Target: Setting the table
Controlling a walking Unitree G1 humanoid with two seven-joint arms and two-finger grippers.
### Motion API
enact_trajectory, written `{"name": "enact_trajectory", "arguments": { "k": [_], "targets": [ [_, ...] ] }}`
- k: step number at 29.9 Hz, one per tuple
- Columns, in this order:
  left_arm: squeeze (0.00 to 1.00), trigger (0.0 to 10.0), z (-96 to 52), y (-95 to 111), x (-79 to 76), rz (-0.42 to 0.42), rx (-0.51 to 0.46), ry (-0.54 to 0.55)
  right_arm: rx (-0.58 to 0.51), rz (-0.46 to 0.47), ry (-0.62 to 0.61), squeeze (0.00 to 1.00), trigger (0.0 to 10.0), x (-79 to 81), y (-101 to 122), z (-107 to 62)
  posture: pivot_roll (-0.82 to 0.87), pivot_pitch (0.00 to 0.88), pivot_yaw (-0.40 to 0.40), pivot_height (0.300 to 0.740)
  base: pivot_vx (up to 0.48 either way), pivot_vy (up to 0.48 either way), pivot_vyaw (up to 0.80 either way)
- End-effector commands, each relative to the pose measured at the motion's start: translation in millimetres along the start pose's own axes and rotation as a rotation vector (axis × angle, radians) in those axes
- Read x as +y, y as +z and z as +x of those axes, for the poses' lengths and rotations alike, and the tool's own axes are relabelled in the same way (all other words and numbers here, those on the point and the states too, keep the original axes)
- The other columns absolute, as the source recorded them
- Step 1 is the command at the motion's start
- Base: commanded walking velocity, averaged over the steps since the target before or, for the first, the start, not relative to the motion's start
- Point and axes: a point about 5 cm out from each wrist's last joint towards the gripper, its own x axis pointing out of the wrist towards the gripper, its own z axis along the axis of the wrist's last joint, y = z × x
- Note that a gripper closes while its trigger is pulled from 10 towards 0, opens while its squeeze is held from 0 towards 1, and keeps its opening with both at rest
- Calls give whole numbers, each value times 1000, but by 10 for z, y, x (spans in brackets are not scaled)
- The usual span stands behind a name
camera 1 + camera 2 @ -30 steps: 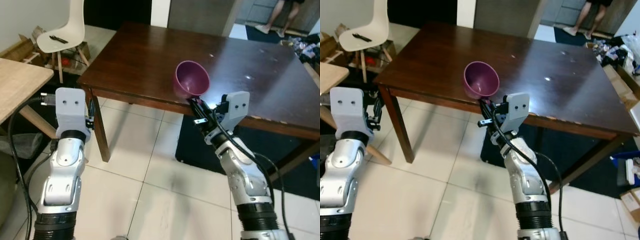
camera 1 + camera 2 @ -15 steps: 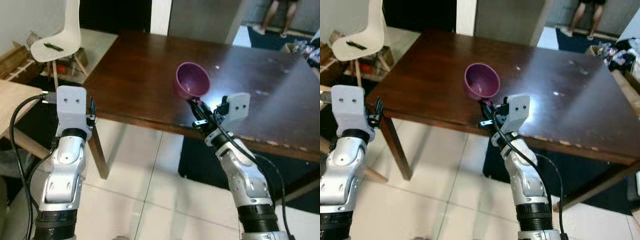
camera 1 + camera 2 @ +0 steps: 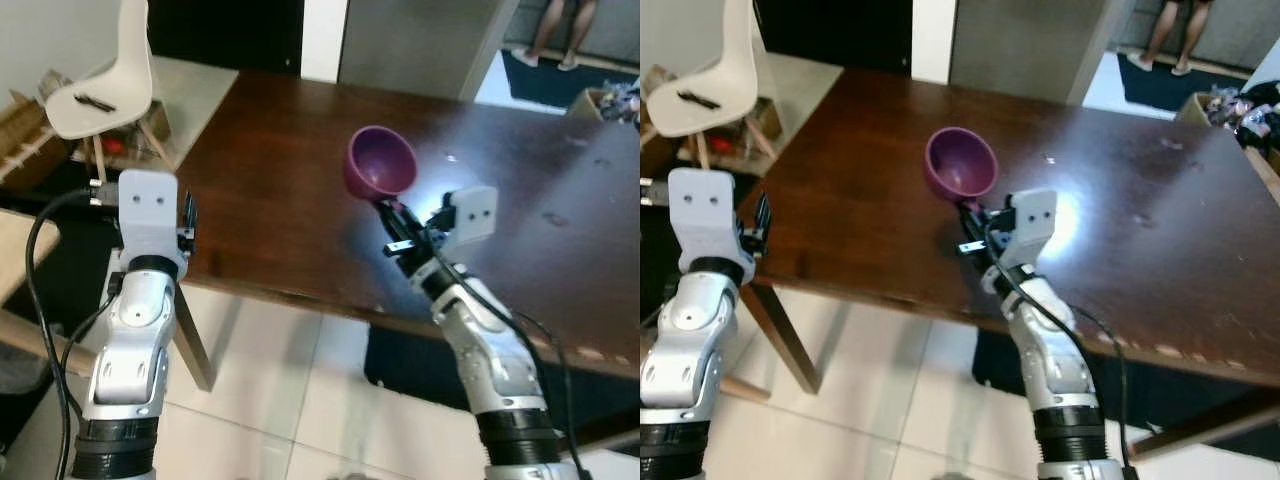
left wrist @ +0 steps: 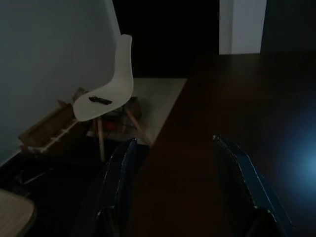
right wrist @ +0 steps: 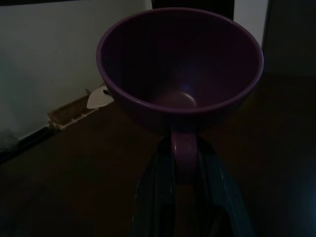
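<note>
A purple cup (image 3: 380, 162) with a handle is held tilted above the dark wooden table (image 3: 270, 150), a little in from its near edge. My right gripper (image 3: 392, 215) is shut on the cup's handle (image 5: 183, 153), and the right wrist view looks into the empty cup (image 5: 180, 64). My left gripper (image 4: 177, 197) is open with nothing between its fingers. It is raised by the table's near left corner (image 3: 185, 215).
A white chair (image 3: 105, 85) with a small dark object on its seat stands off the table's far left. A light wooden table (image 3: 15, 270) is at my left. A person's legs (image 3: 560, 30) and a box of clutter (image 3: 610, 100) are at the far right.
The camera has moved closer to the table, so the cup now hangs over the tabletop instead of its edge. The right gripper still holds the cup the same way.
</note>
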Motion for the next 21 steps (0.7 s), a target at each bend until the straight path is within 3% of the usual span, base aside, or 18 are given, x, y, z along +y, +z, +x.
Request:
{"name": "enact_trajectory", "arguments": {
  "k": [1, 21],
  "targets": [
    [0, 10000, -18, -78, 11, 9, 28, 6, -4, 15, 12, 0, 10000, 46, -2, 10, -18, 17, -5, 740, 480, 0, 0],
    [0, 10000, 4, -75, -57, 11, 24, -35, -15, 12, -27, 0, 10000, -19, 16, 2, -28, 17, 12, 740, 478, 0, 0]
  ]
}}
